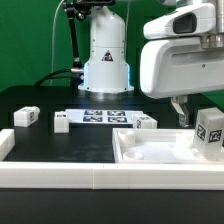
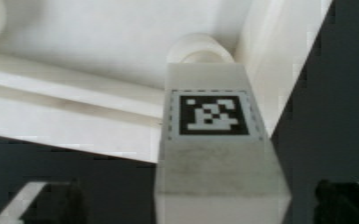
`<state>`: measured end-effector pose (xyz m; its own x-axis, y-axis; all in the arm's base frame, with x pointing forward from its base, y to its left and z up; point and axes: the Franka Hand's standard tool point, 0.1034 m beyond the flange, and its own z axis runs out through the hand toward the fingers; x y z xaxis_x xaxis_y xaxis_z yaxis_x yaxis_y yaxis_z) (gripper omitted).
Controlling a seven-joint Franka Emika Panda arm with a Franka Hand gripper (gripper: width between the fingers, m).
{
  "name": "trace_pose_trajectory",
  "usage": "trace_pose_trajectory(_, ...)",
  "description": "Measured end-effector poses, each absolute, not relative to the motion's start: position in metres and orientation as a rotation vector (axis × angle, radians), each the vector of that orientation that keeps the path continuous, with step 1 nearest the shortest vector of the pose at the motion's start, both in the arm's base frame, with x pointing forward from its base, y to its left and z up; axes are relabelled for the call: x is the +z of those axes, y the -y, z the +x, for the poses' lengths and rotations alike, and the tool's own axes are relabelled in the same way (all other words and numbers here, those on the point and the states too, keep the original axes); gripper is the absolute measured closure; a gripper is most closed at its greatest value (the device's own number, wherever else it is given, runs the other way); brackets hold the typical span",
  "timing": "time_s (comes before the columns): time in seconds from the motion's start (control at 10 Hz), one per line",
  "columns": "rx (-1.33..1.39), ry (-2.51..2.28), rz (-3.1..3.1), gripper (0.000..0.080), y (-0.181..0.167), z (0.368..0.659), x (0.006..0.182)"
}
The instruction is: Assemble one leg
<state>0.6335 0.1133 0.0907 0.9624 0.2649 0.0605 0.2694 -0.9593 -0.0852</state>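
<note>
A leg (image 1: 208, 128) stands upright at a corner of the flat white panel (image 1: 150, 157) on the exterior view's right, its marker facing the camera. In the wrist view the same leg (image 2: 211, 125) runs up the middle to a round socket in the panel's corner (image 2: 69, 70). My gripper (image 1: 196, 115) hangs over this leg. In the wrist view the gripper (image 2: 194, 205) is open, with a dark finger on each side of the leg and a gap between each finger and the leg. Whether the leg is fixed in the socket is hidden.
Three more legs lie on the black table: two at the left (image 1: 25, 117) (image 1: 60, 122) and one by the panel's far edge (image 1: 146, 122). The marker board (image 1: 105, 116) lies before the robot base (image 1: 106, 60). A white wall (image 1: 100, 182) runs along the front.
</note>
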Motion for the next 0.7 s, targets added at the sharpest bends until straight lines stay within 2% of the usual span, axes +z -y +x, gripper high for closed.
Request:
trace_pose_trajectory(0.2,0.141,0.424,-3.007,0.0151,-0.1159,0.6291,0.0893)
trace_pose_trajectory(0.5,0.124,0.423,-3.007,0.0151,-0.1171,0.6317,0.0854)
trace_pose_trajectory(0.6,0.124,0.423,-3.007,0.0238,-0.1171,0.6317,0.0854)
trace_pose_trajectory(0.7,0.124,0.423,-3.007,0.0422,-0.1171,0.6316,0.0852)
